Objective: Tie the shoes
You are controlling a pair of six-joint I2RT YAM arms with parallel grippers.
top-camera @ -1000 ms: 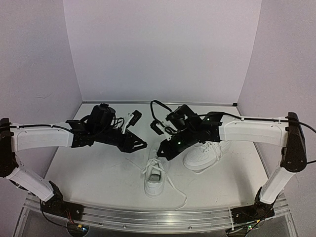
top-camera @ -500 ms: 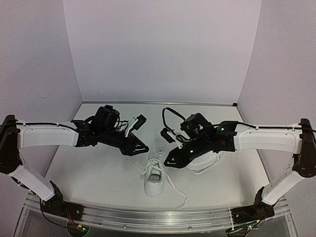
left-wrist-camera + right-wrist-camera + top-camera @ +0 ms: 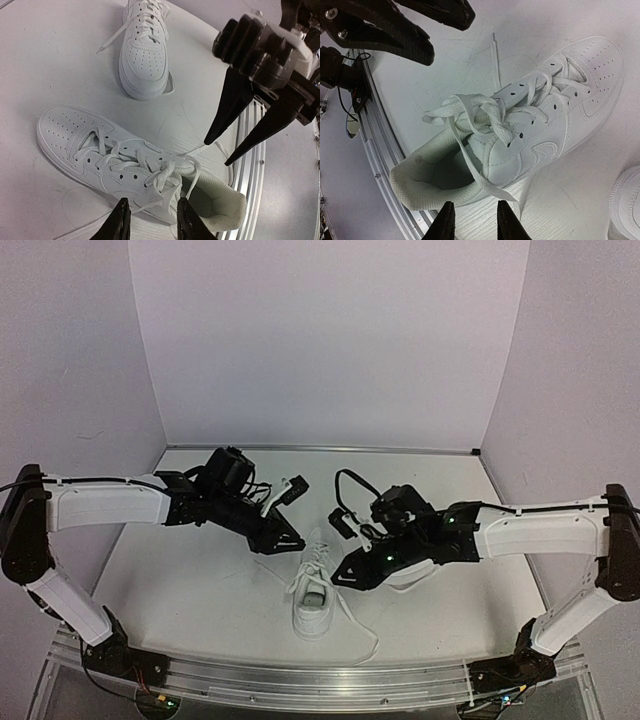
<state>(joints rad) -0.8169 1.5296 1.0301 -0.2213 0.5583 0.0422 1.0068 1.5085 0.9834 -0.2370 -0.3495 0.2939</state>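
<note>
One white shoe [image 3: 314, 592] lies near the table's front, toe pointing away, with untied laces [image 3: 358, 628] trailing to its right. The second shoe [image 3: 408, 578] lies to its right, mostly hidden under my right arm. My left gripper [image 3: 288, 541] is open and empty, just up and left of the near shoe's toe. My right gripper [image 3: 343, 576] is open and empty, close beside that shoe's right side. In the left wrist view my left gripper [image 3: 152, 221] hovers over the shoe's [image 3: 125, 165] collar. In the right wrist view my right gripper [image 3: 476, 223] hovers by the heel opening [image 3: 445, 175], where a lace [image 3: 470, 160] crosses.
An aluminium rail [image 3: 320, 678] runs along the table's near edge, close behind the shoe's heel; it also shows in the left wrist view [image 3: 250, 150] and the right wrist view [image 3: 375, 150]. Purple walls close the back and sides. The second shoe [image 3: 145, 50] lies farther off.
My right gripper has come down and towards the near edge, now beside the near shoe, and its arm covers more of the second shoe. My left gripper has moved slightly right towards the shoe's toe.
</note>
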